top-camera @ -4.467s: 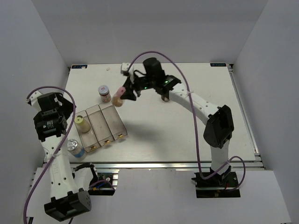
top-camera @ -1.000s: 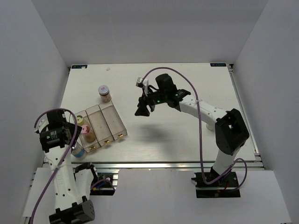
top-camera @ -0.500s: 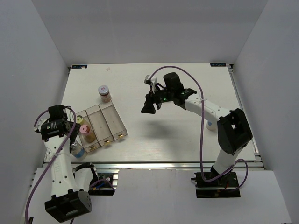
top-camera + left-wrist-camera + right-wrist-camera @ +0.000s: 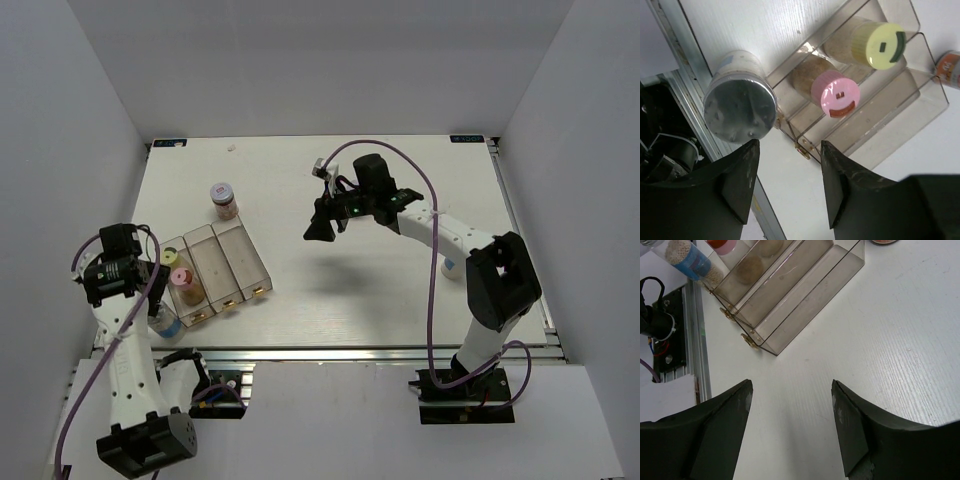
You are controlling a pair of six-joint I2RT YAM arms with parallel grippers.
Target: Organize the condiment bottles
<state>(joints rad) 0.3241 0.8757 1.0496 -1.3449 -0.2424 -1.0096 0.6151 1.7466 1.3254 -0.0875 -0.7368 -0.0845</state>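
A clear tray holds two condiment bottles in its leftmost compartment: a yellow-lidded jar and a pink-lidded jar. A silver-lidded jar with a blue label stands outside the tray by the front edge. Another jar stands alone behind the tray. My left gripper hovers left of the tray, its jaws apart and empty. My right gripper is open over bare table, right of the tray.
The tray's middle and right compartments hold nothing. The aluminium rail of the table's front edge runs just beside the silver-lidded jar. Grey walls close in on the left, the back and the right.
The pink-lidded jar, earlier in my right gripper behind the tray, now stands in the tray. The right arm has drawn back to the right. My left wrist has shifted slightly.
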